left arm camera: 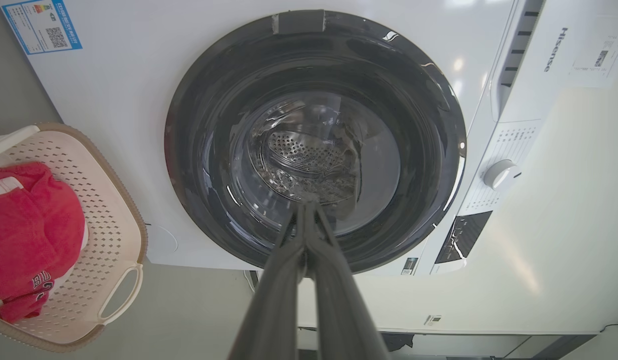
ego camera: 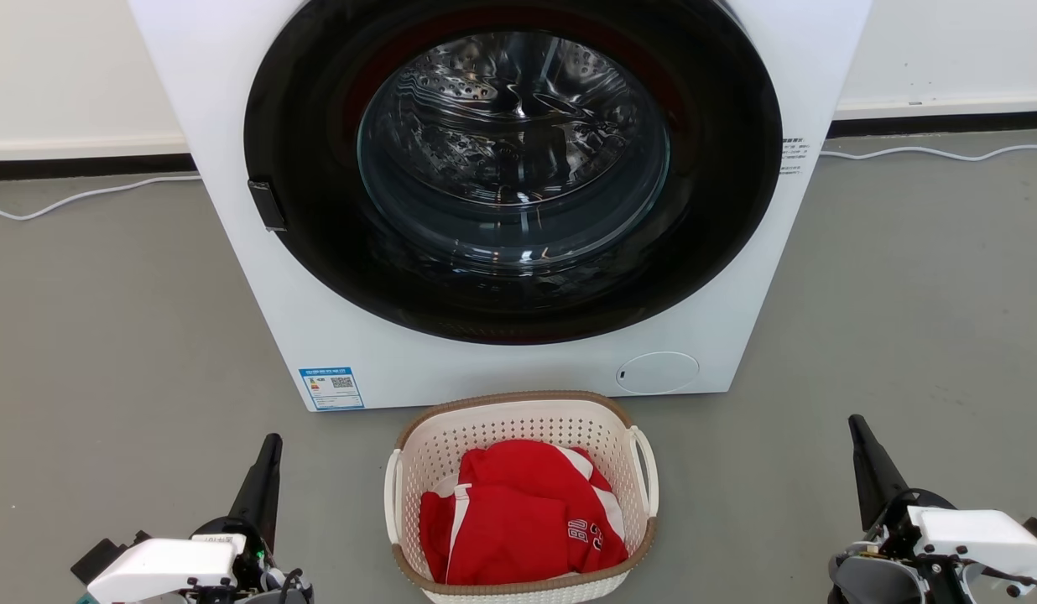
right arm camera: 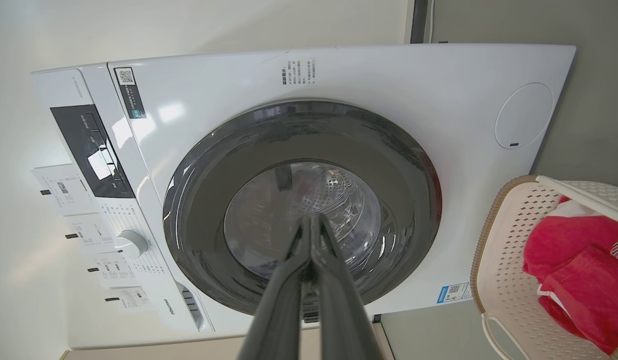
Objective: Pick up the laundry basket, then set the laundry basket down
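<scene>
The laundry basket [ego camera: 518,419], cream-white and perforated with a brown rim and white side handles, stands on the grey floor just in front of the washing machine, with a red garment [ego camera: 518,512] inside. It also appears at the left edge of the left wrist view as the basket [left arm camera: 109,200] and at the right edge of the right wrist view as the basket [right arm camera: 504,260]. My left gripper [ego camera: 271,445] is shut and empty, well left of the basket. My right gripper [ego camera: 856,424] is shut and empty, well right of it. In the wrist views, the left fingertips [left arm camera: 305,207] and right fingertips [right arm camera: 311,220] are pressed together.
A white front-loading washing machine [ego camera: 317,319] with a dark round door [ego camera: 510,159] stands directly behind the basket. White cables [ego camera: 82,195] run along the floor by the wall on both sides. Grey floor [ego camera: 132,352] lies open left and right of the basket.
</scene>
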`<state>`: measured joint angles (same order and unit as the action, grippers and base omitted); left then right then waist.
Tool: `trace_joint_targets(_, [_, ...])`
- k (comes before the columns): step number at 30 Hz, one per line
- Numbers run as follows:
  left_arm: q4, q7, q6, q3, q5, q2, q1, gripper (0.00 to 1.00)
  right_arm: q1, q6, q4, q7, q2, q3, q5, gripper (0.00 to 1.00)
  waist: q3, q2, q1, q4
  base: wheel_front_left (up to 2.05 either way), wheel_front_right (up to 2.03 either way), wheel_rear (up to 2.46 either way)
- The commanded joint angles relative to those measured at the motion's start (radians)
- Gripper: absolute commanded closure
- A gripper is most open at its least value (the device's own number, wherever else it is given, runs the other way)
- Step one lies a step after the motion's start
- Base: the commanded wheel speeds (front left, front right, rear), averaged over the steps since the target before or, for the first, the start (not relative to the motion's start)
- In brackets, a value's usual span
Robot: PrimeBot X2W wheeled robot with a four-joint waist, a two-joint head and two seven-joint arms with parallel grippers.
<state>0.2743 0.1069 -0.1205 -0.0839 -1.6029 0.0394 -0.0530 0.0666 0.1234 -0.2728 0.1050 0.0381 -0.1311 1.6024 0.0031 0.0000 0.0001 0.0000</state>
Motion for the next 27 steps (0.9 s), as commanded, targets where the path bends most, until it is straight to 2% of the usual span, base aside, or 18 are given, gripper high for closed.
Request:
trace_joint_targets(1, [-0.029, 0.006, -0.01, -0.03, -0.006, 0.011, -0.055, 1.0, 0.041, 0.007, 0.028, 0.008, 0.012, 0.018, 0.007, 1.0, 0.0, 0.0, 0.0, 0.0, 0.0, 0.0, 0.0])
trace_joint_targets(27, [-0.029, 0.006, -0.01, -0.03, -0.006, 0.011, -0.055, 1.0, 0.041, 0.007, 0.028, 0.008, 0.012, 0.018, 0.007, 1.0, 0.0, 0.0, 0.0, 0.0, 0.0, 0.0, 0.0])
